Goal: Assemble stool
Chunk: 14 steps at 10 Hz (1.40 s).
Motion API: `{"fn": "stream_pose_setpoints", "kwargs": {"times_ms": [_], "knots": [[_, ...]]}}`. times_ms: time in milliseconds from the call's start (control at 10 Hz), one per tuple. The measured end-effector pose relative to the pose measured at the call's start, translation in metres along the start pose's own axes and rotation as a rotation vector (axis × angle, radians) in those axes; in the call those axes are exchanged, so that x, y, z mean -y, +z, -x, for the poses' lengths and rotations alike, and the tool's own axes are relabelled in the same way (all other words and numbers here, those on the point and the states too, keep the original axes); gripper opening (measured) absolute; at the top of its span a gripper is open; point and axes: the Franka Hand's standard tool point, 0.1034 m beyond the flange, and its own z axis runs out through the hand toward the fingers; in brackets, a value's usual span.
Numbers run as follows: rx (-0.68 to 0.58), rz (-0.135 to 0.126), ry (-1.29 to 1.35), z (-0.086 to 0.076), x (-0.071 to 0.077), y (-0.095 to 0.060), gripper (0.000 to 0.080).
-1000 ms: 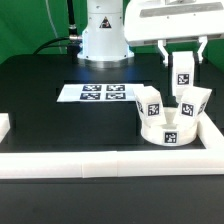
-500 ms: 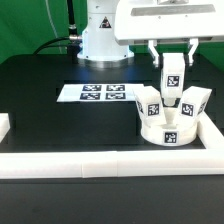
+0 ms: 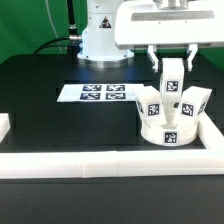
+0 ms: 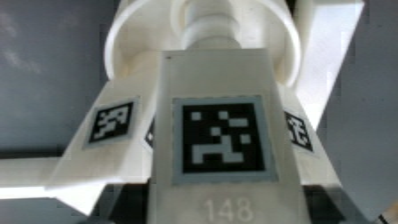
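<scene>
Third-leg insertion in hand: gripper [image 3: 173, 62] jaws clamped on the last leg [image 3: 173, 85], hanging just above the seat [image 3: 170, 131] at 3 o'clock on the table, two legs already socketed; next move calls for aligning over the free socket and lowering straight.
</scene>
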Motion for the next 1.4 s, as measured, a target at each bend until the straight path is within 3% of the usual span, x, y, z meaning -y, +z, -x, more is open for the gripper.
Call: {"fn": "stream_pose_setpoints", "kwargs": {"times_ms": [100, 800, 1300, 1400], "knots": [[0.023, 0.001, -0.005, 0.008, 0.001, 0.003, 0.0337], [0.036, 0.009, -0.025, 0.02, 0.003, 0.011, 0.0337], [0.026, 0.008, -0.032, 0.02, 0.005, 0.011, 0.0337], [0.04, 0.008, -0.031, 0.021, 0.005, 0.012, 0.0415]]}}
